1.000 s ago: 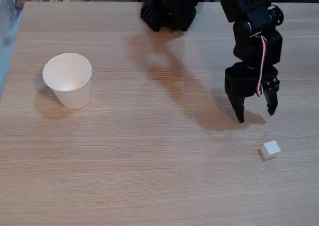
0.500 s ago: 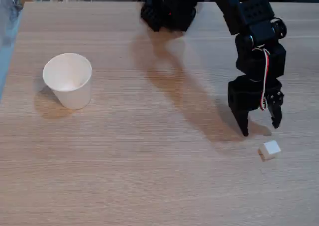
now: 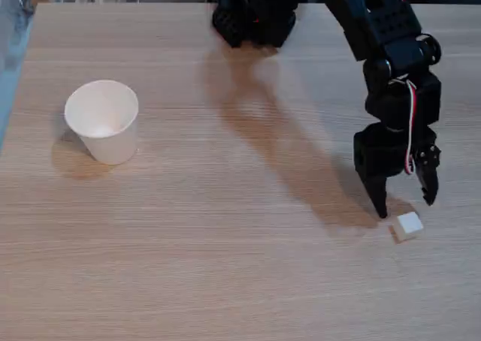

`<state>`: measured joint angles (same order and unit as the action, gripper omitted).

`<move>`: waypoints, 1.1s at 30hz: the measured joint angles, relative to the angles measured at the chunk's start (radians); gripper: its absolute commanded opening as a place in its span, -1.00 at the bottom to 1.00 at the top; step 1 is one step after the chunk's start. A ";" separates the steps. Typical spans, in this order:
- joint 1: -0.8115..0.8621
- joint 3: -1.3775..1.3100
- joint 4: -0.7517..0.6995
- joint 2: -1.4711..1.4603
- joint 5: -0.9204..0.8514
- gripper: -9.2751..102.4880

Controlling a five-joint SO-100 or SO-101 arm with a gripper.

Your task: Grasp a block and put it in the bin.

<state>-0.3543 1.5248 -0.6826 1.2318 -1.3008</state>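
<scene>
The block (image 3: pixel 408 226) is a tiny white cube lying on the wooden table at the lower right of the fixed view. My black gripper (image 3: pixel 406 204) hangs open just behind it, fingertips pointing down, one fingertip just left of the cube and the other up and to its right; nothing is held. The bin (image 3: pixel 103 121) is a white paper cup standing upright at the left of the table, far from the gripper, and its inside looks empty.
The arm's black base (image 3: pixel 252 14) sits at the table's far edge, centre. The table's left edge (image 3: pixel 15 86) runs close to the cup. Open wood (image 3: pixel 225 228) lies between cup and cube.
The gripper has moved level toward the camera and a little right over the last second, from farther behind the cube to just behind it. It stays open. Cube and cup have not moved.
</scene>
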 measured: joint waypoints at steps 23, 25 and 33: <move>-0.005 -0.167 0.017 -0.149 0.014 -0.21; 0.003 -0.178 0.017 -0.155 0.021 -0.23; 0.011 -0.202 0.015 -0.173 0.040 -0.26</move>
<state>-0.3436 1.3223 -0.6673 1.0584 -1.2609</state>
